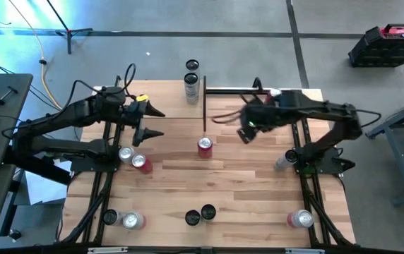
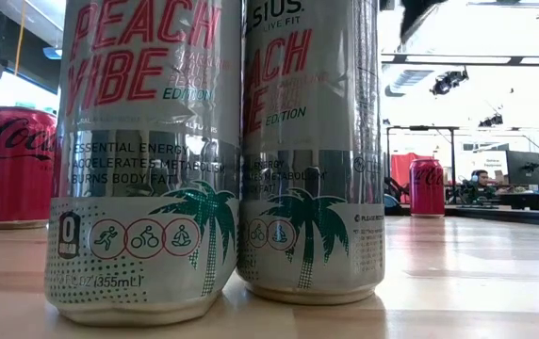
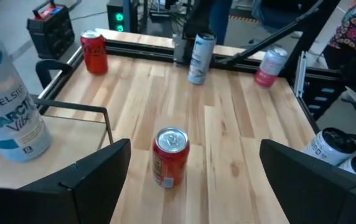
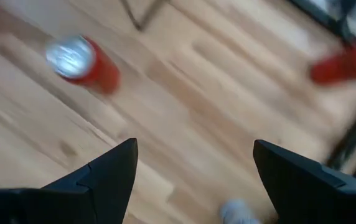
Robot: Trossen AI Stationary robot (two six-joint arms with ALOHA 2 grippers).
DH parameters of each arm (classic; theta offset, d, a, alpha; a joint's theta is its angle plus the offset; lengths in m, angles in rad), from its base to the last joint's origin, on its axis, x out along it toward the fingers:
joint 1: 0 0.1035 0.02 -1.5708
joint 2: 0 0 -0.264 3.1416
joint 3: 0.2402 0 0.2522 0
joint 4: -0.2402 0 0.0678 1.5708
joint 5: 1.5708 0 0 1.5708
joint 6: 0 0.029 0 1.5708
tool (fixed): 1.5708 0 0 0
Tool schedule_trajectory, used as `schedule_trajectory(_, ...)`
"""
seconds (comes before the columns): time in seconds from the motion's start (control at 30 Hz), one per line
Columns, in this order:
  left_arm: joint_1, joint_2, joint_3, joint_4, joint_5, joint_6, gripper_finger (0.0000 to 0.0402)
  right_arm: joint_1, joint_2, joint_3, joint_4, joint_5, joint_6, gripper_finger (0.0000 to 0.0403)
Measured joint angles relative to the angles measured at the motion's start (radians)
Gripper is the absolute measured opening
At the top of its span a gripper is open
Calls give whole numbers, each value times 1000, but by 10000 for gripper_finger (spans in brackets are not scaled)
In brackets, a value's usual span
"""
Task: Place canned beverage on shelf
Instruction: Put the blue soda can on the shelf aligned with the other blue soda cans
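Red can is stood upright mid-table, just in front of the shelf, prob so it can be grabbed from either side. Right gripper is hung near it w/ jaws spread, nothing held. Left gripper is parked over its own side, also spread & empty. Smooth shiny aluminium cylinder, pale wood planks, thin black metal posts.

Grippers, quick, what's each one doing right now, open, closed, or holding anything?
Left gripper: open, holding nothing, facing the red can.
Right gripper: open, holding nothing, above the table.
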Motion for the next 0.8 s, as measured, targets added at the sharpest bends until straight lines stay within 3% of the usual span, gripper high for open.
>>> schedule_trajectory(0.17, -29, -1, 0, -21, -34, -30, 349, 33, -214, -304, 0, -95, 234, 305)
schedule_trajectory(0.3, -52, 2, 0, -13, -86, -40, 349, 33, -326, -460, 5, -185, 304, 318)
schedule_trajectory(0.57, -57, 44, 0, 70, -189, -104, 349, -39, -447, -632, 10, -245, 355, 376)
schedule_trajectory(0.8, -66, 97, 0, 168, -197, -187, 349, -19, -455, -697, 33, -307, 341, 387)
